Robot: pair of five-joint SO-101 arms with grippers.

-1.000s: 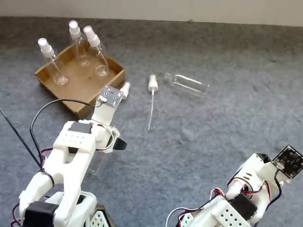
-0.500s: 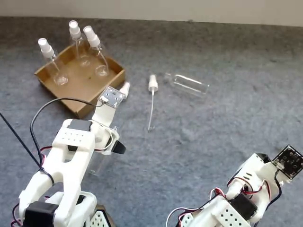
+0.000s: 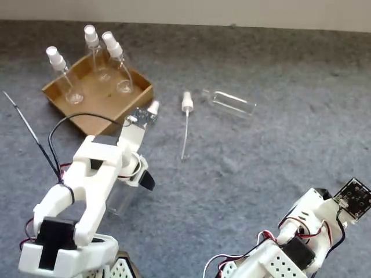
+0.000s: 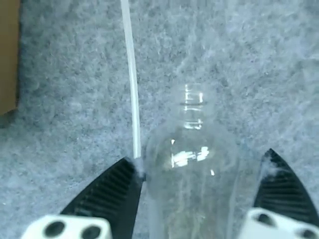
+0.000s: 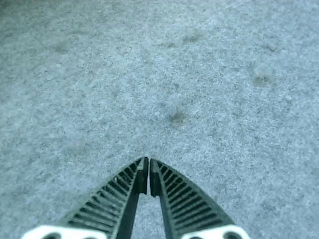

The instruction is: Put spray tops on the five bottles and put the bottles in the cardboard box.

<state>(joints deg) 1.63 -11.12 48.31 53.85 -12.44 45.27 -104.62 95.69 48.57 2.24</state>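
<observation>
— Where does the bottle lie against the left hand?
— The clear bottle [image 4: 192, 164] lies between the fingers of the left hand [image 4: 199, 162], with its neck pointing away from the wrist. One finger [image 4: 117, 191] touches its shoulder and the other stands just off it. The hand is wide open and is not clamping anything.
— How does it look?
— It is transparent, and its threaded neck is bare. A thin white tube [image 4: 130, 79] runs alongside it and reaches the touching finger.
— And around it?
— In the high view the cardboard box [image 3: 61, 98] sits at 11 o'clock from that hand, with three topped bottles [image 3: 97, 58] upright inside. A loose spray top [image 3: 186, 103] lies at 1 o'clock on the grey counter [image 3: 278, 150]. A second bare bottle [image 3: 232, 104] lies on its side just beyond it.
— The right hand?
— The right hand [image 5: 148, 172] has its fingers pressed together, holding nothing, above the counter.
</observation>
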